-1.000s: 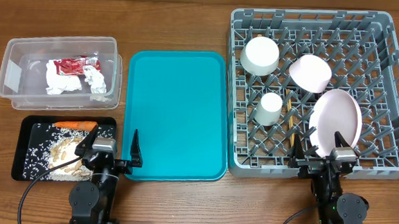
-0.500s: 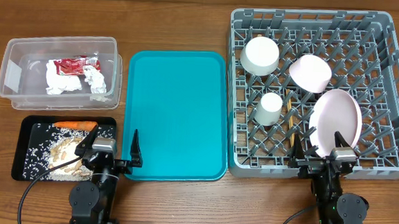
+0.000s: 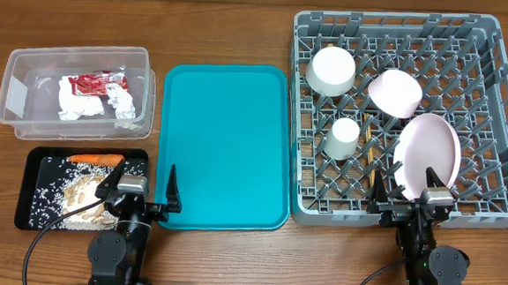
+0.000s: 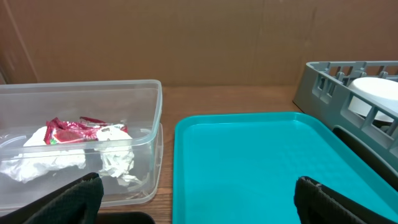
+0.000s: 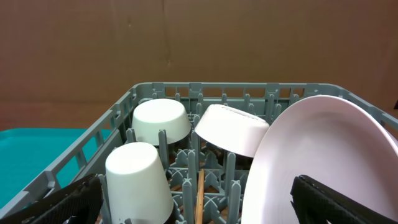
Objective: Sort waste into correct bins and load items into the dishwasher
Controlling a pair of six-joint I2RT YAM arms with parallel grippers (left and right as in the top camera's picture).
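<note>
pale pink plate [image 3: 427, 151] leans on edge in grey rack [image 3: 504, 105]; left and right jaws gape empty.

Brown wooden table [image 3: 226, 26] with grain running left to right, evenly lit, without hard shadows. Behind its far edge, a plain brown cardboard backdrop [image 4: 186, 37] with faint vertical creases.

Open room for me over the bare teal tray [image 3: 228, 141], walled by clear tub [image 3: 13, 101] left, dish rack [image 3: 394, 24] right.
</note>
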